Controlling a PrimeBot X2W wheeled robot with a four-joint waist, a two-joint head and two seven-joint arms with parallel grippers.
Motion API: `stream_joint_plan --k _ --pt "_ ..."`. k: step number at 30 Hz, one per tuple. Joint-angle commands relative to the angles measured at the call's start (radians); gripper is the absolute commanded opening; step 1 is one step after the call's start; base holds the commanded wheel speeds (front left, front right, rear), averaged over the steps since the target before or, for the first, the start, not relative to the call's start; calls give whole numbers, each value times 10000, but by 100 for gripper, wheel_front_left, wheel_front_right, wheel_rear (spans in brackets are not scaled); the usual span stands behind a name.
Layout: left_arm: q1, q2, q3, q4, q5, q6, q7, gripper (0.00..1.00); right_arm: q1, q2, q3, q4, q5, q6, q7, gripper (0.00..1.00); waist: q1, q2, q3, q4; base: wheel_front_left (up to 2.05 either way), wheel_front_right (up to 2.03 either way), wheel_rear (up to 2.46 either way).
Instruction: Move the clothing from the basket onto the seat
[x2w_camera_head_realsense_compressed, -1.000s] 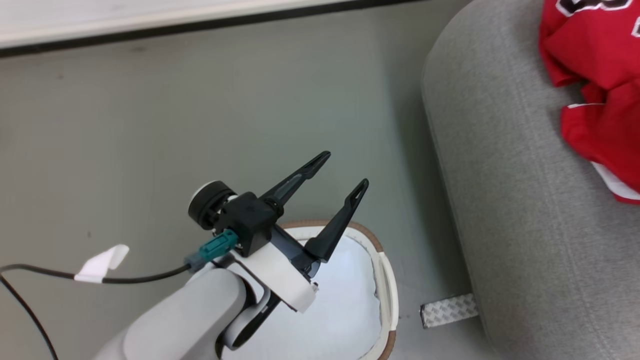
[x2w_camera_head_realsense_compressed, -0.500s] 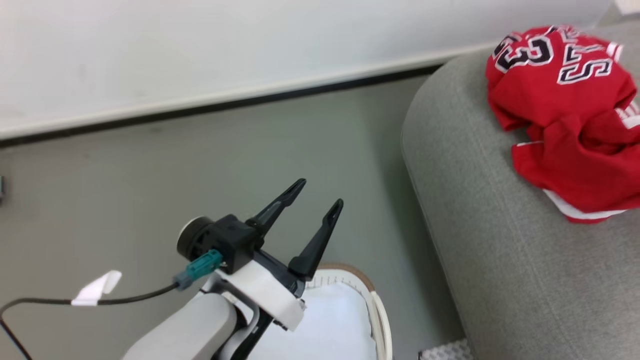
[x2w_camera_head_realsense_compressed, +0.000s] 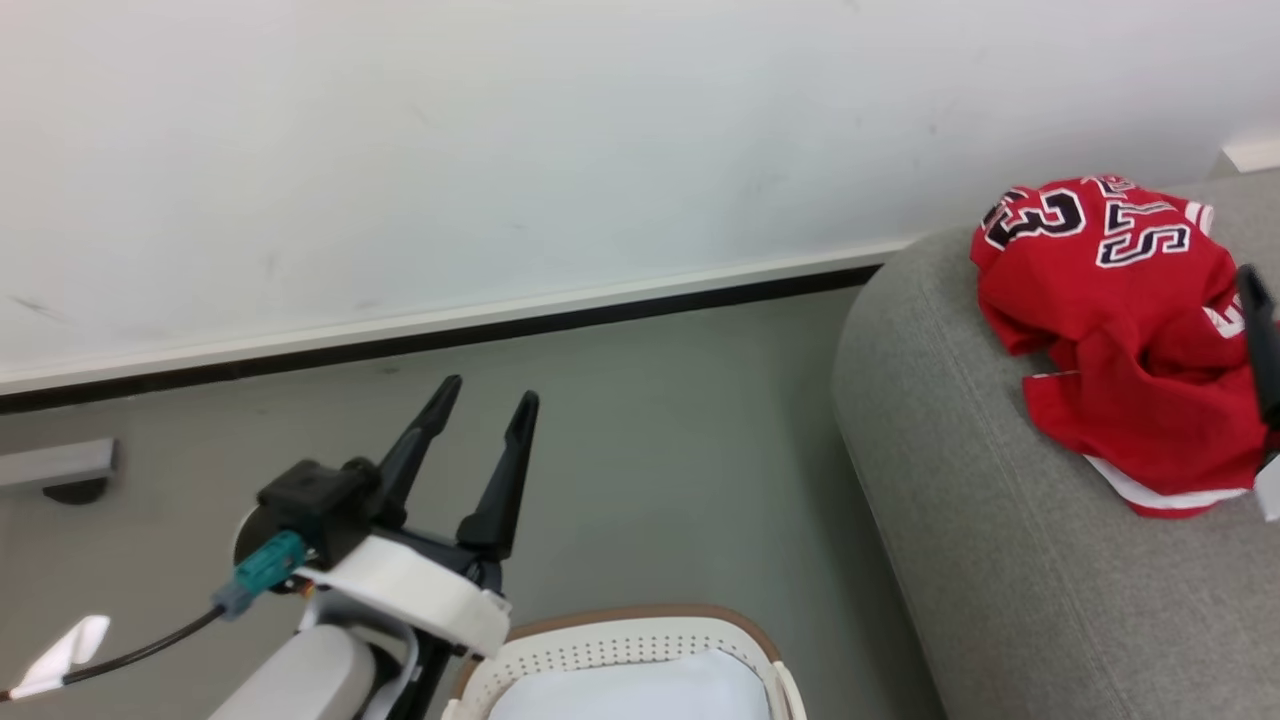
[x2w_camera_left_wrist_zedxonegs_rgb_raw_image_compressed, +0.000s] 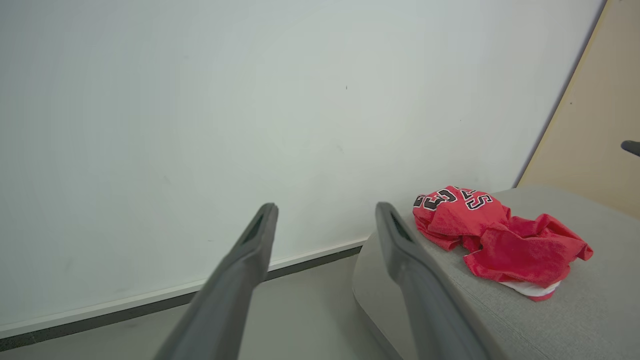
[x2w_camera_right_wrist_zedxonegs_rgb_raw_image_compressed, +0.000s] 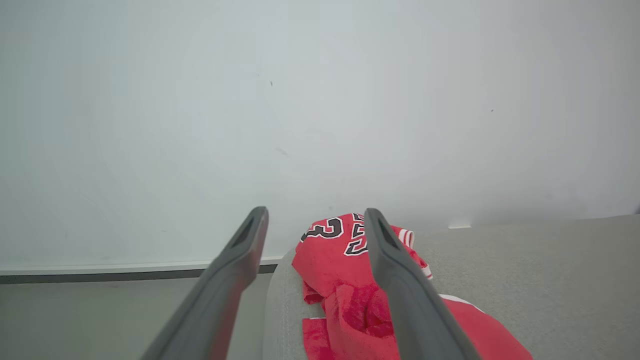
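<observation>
Head view: the clothing (x2w_camera_head_realsense_compressed: 1120, 330) lies crumpled on the seat (x2w_camera_head_realsense_compressed: 980, 560). Its long axis runs from the numerals by the wall down to the white hem nearer me. The basket (x2w_camera_head_realsense_compressed: 620, 625) holds a white sheet (x2w_camera_head_realsense_compressed: 640, 695).

Left wrist view: my left gripper (x2w_camera_left_wrist_zedxonegs_rgb_raw_image_compressed: 326, 207) gapes empty, well apart from the heap.

Right wrist view: my right gripper (x2w_camera_right_wrist_zedxonegs_rgb_raw_image_compressed: 316, 211), spread wide and empty, hangs near the heap. I judge I should draw away high so that I snag nothing.
</observation>
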Motion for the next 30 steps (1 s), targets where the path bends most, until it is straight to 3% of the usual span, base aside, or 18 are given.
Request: stream_joint_plan --k 1,9,16,24,30 --pt "311 85 216 -70 -26 68 -19 100 319 198 6 -239 31 -23 -82 100 1 0 -266 238 0 0 0" --pt "1611 -12 1817 -277 22 270 -14 100 1525 1297 -44 -1440 -571 -23 -1162 100 1 0 -561 757 0 0 0" --pt "2804 -545 3275 -237 351 166 -13 100 2480 1996 369 -1255 -1101 -23 -2578 100 1 0 -660 881 0 0 0" --pt "3476 -1296 4147 568 1449 -662 -15 100 3012 2310 1461 -112 -1339 -23 -4248 100 1 0 -663 905 0 0 0" --pt "3630 -1933 4836 1054 2075 -1342 -15 100 3146 2641 1809 555 -1669 -23 -4806 100 1 0 -673 875 0 0 0"
